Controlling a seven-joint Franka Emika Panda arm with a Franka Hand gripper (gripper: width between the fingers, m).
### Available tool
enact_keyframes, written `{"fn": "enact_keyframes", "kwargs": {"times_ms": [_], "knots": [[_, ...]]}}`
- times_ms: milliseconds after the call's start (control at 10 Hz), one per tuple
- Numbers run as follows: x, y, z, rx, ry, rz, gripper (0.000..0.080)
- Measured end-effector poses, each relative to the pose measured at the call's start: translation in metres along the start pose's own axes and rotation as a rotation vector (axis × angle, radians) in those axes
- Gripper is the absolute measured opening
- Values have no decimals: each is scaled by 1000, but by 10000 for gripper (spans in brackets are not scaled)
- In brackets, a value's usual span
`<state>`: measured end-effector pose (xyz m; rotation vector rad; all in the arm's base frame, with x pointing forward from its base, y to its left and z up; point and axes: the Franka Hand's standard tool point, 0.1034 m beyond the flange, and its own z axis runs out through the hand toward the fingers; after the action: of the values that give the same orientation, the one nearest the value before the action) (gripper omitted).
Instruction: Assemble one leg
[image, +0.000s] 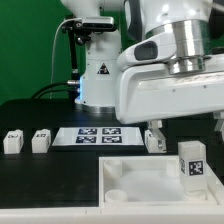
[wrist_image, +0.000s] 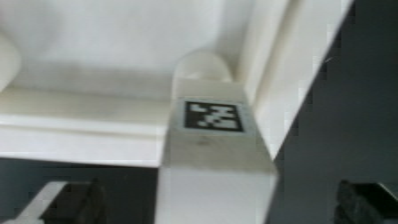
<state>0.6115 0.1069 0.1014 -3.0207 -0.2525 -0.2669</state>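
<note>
A white leg (image: 192, 162) with a black-and-white tag stands upright at a corner of the large white tray (image: 130, 178), at the exterior view's right. My gripper (image: 187, 130) hangs just above it. In the wrist view the leg (wrist_image: 214, 140) runs up between my dark fingertips (wrist_image: 68, 202), with a gap on each side. The jaws are open and hold nothing. The tray's rim (wrist_image: 107, 105) lies behind the leg. Three more legs stand on the table: two (image: 12, 141) (image: 41, 140) at the exterior view's left and one (image: 153, 139) behind the tray.
The marker board (image: 98, 136) lies flat on the black table behind the tray. The robot's base (image: 98, 70) stands at the back. My arm's large white body (image: 170, 80) fills the upper right of the exterior view.
</note>
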Motion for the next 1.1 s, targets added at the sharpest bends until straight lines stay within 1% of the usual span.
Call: {"fn": "enact_keyframes", "kwargs": {"times_ms": [100, 300, 400, 700, 800, 900, 1000, 1100], "knots": [[-1, 2, -1, 14, -100, 6, 649], [2, -1, 2, 36, -221, 3, 649], [7, 1, 6, 37, -217, 5, 649], [6, -3, 17, 30, -173, 2, 649], [6, -3, 17, 30, -173, 2, 649], [6, -3, 17, 29, -173, 23, 538], [6, -3, 17, 27, -174, 42, 389], [6, -2, 17, 27, -173, 40, 389]]}}
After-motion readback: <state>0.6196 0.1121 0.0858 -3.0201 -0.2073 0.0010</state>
